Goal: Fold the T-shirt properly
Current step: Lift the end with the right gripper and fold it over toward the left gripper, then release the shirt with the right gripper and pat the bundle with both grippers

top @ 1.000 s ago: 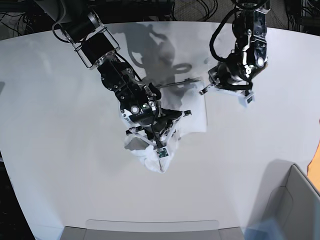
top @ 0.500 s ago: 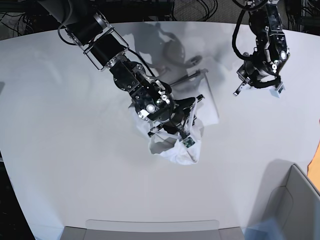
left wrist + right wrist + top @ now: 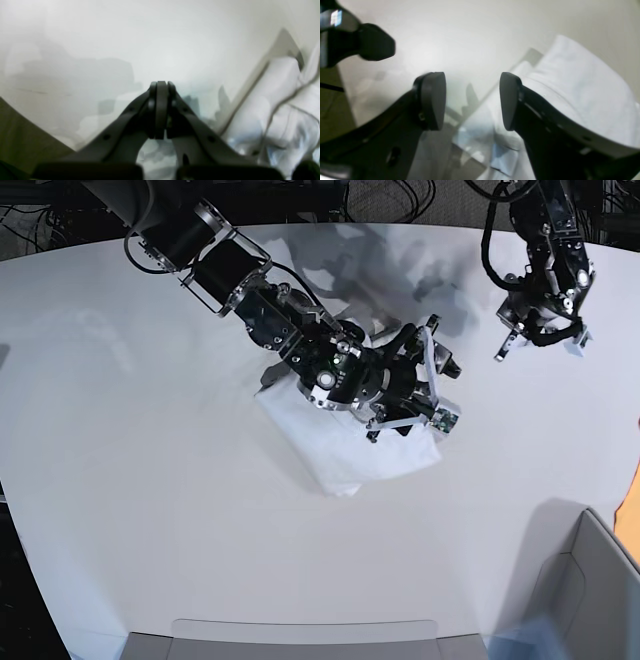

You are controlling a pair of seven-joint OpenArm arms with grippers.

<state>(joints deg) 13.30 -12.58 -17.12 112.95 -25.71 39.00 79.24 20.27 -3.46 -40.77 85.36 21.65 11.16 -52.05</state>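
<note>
T-shirt (image 3: 345,445): we see it folded into a compact white bundle near the middle of the table (image 3: 120,480), partly under the right arm

Right gripper (image 3: 472,100): we find its two dark fingers (image 3: 432,100) spread well apart, nothing between them; in the right wrist view the folded cloth lies just below and beside the far finger

Left gripper (image 3: 161,110): we read its fingers as pressed together, holding nothing, raised over bare tabletop; the shirt shows at the right edge of its wrist view

Arms: in the base view we place the left arm near the table's far right side, well apart from the shirt
</note>
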